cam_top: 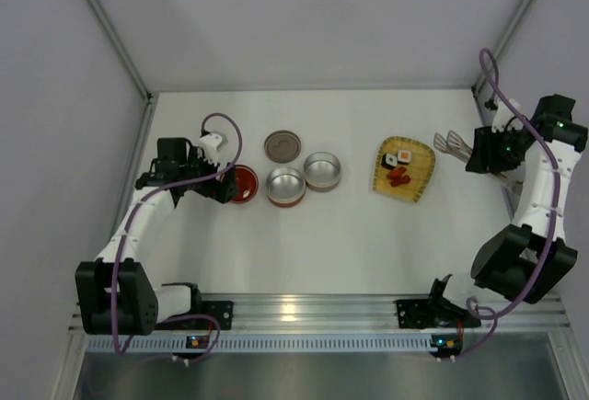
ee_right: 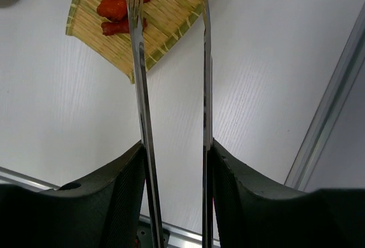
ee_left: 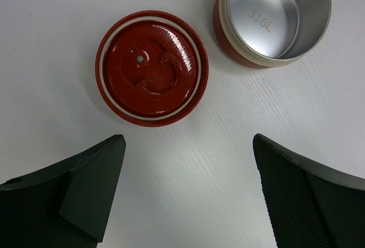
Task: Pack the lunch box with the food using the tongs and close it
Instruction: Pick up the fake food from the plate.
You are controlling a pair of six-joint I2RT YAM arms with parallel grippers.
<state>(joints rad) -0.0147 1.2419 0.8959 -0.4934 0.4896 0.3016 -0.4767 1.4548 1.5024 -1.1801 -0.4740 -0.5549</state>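
Observation:
My right gripper point(ee_right: 175, 151) is shut on the silver tongs point(ee_right: 140, 88), one metal arm against each finger. The tong tips point(cam_top: 451, 142) reach over the right edge of the yellow mat point(cam_top: 403, 168). On the mat lies the food: sushi rolls point(cam_top: 402, 156) and red bits point(ee_right: 114, 8). The lunch box stands in parts: a steel bowl with a red base point(cam_top: 285, 186), a steel tier point(cam_top: 322, 171), a grey inner lid point(cam_top: 282, 146) and a red lid point(ee_left: 151, 68). Just short of the red lid, my left gripper point(ee_left: 188, 168) hangs open with nothing between its fingers.
A metal frame rail point(ee_right: 331, 111) runs along the table's right edge, close behind my right arm point(cam_top: 534, 188). White walls enclose the table at the back and sides. The steel bowl point(ee_left: 274, 17) sits just to the right of the red lid.

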